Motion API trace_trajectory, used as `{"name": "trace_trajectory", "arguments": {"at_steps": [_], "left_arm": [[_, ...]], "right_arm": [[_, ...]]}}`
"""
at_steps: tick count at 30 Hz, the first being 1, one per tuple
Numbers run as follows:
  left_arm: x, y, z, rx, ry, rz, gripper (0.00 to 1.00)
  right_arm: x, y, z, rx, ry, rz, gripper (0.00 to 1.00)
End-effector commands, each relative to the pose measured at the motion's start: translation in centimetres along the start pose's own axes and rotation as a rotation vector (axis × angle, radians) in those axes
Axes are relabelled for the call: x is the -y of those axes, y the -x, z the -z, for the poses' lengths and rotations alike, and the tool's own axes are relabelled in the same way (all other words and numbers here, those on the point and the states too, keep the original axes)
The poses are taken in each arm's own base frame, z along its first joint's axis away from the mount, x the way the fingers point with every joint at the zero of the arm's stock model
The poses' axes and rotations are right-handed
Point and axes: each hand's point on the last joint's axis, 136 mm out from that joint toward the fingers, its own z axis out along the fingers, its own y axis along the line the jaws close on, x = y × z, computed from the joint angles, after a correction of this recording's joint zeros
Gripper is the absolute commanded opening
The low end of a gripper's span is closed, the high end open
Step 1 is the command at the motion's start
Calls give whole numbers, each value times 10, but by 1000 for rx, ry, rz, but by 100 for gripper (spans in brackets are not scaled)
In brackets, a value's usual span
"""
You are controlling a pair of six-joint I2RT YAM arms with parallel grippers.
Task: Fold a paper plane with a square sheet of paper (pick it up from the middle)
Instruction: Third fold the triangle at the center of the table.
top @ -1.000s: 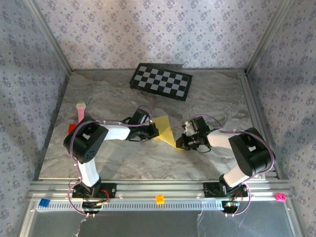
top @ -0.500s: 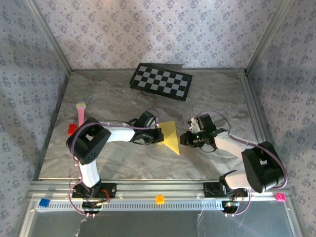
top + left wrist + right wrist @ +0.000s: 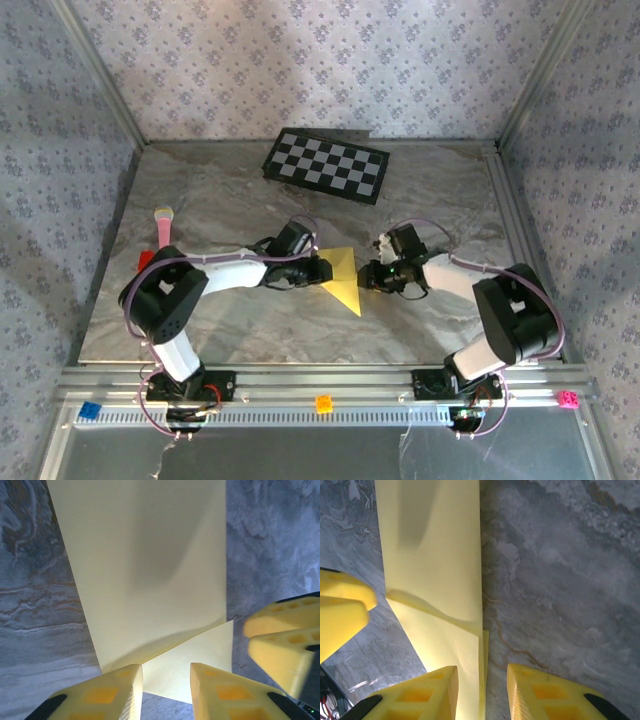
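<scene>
Both slightly parted, straddling paper edge: left claw [image 3: 166,680], right claw [image 3: 482,685] | wrist views: paper [image 3: 150,555] fold layers | top: checkerboard [image 3: 326,166] beyond

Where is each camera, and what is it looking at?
Top external: above and behind the arms, looking down at the table, both arms, and the folded yellow paper between the left gripper and right gripper; checkerboard beyond.
Left wrist: on the left wrist, looking down past its own fingers at the paper.
Right wrist: on the right wrist, looking down past its own fingers at the paper's edge.
Both wrist views share the paper, the table and the other gripper's fingers.
</scene>
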Motion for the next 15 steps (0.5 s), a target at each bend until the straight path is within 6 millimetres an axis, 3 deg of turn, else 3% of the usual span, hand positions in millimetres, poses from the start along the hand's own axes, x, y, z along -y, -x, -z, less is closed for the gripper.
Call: {"name": "trace_trajectory", "arguments": {"at_steps": [1, 8, 15], "left_arm": [[-7, 10, 14, 50, 13, 17, 33], [-24, 25, 32, 119, 6, 87, 37], [-17, 25, 24, 77, -67, 127, 40]], "right_arm": [[-4, 10, -6, 4, -8, 6, 32], [-7, 12, -16, -19, 2, 9, 26], [-4, 10, -13, -8, -15, 8, 25]]}}
